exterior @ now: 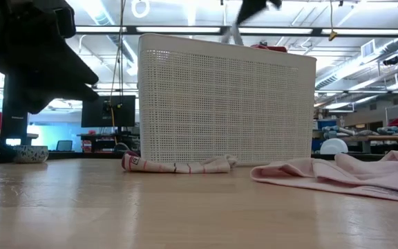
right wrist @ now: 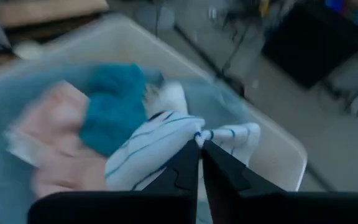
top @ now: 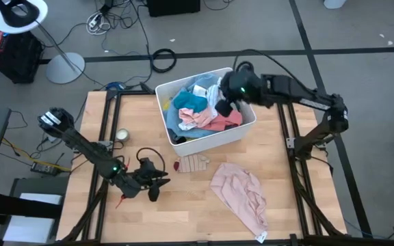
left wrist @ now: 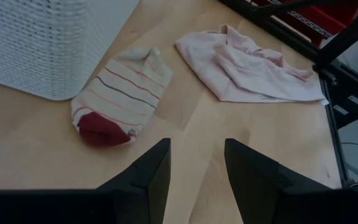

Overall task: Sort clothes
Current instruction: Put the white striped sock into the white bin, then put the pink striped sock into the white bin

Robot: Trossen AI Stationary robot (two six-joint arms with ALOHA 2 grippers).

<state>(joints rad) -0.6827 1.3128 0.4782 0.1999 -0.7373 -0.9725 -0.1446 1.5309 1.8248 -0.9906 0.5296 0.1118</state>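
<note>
Left gripper [left wrist: 194, 165] low over the bench [top: 183, 205], fingers apart, empty, aimed at the striped sock [left wrist: 120, 99]. Pink garment [top: 241, 191] lies beside it. Right gripper [right wrist: 199, 146] over the bin [top: 241, 133], fingers together, seemingly pinching a blue-striped white garment [right wrist: 160, 146]. My worry: thin pinch slips, or neighbouring clothes drag out.
</note>
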